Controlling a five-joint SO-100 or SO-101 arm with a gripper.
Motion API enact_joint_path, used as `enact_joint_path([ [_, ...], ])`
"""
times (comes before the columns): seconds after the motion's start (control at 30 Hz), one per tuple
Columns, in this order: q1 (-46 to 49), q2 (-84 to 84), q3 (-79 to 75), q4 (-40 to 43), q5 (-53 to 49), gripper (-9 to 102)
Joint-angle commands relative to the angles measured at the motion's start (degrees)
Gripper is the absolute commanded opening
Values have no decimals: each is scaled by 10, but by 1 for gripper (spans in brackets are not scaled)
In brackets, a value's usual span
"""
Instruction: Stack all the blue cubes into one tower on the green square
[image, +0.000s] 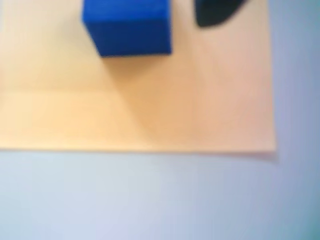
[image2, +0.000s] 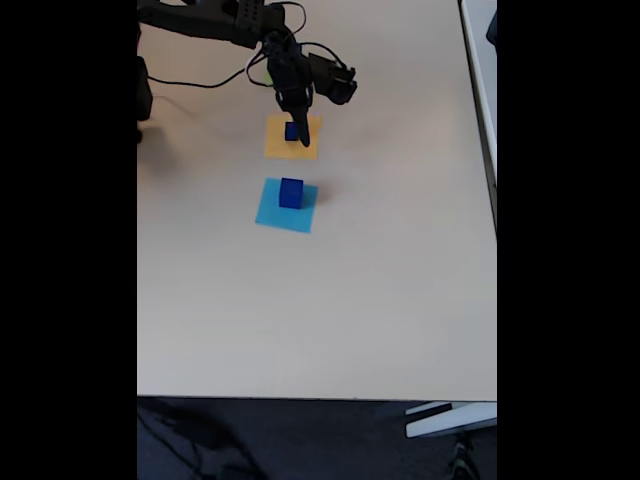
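Note:
A dark blue cube (image: 129, 27) sits on the orange square (image: 150, 100) at the top of the wrist view. One black fingertip (image: 215, 12) stands just right of it with a gap between them, not touching. In the fixed view my gripper (image2: 297, 132) reaches down over this small cube (image2: 291, 130), with its jaws apart and holding nothing. A second, larger blue cube (image2: 291, 192) stands on the light-blue square (image2: 285, 212) nearer the camera. The green square is mostly hidden by the arm, and the tower is out of view.
The arm (image2: 220, 20) comes in from the top left of the pale table (image2: 330, 300), trailing a cable (image2: 200, 82). The table's right edge (image2: 494, 220) and front edge border darker floor.

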Motion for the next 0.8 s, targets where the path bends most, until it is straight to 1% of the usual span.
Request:
enact_joint_path([
  [0.0, -14, -2, -127, 31, 4, 34],
  [0.13, -54, -2, -164, 40, 68, 33],
  [0.23, -86, -11, -205, 70, 124, 32],
  [0.37, -114, -17, -205, 66, 188, 32],
  [0.67, -156, 11, -159, 68, 233, 31],
  [0.77, -180, 18, -149, 69, 277, 31],
])
